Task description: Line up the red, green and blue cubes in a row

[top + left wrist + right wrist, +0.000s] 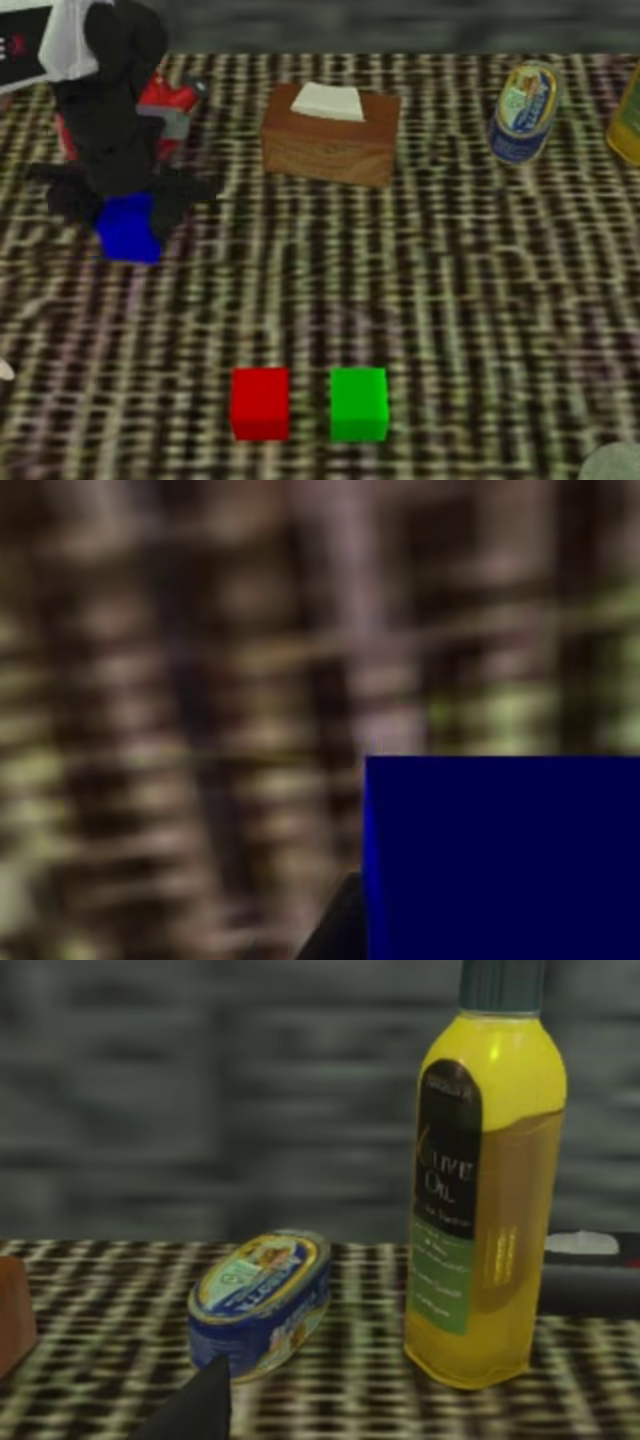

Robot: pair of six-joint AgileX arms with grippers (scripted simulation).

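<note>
**Blue cube is the one left to place**

Red cube [260,402] and green cube [359,403] sit side by side up front. Farther back left, left gripper [128,205] over blue cube [129,228]; jaws' state unclear. Set it down level beside the pair. Right arm just in sight at the front right corner.

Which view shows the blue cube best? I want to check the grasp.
The top view: the blue cube appears whole under the left gripper. The left wrist view shows only part of one face. The right wrist view misses it.

I read "Olive Oil" on the oil bottle [485,1200] label; the tin [262,1303] lettering isn't legible.
</note>
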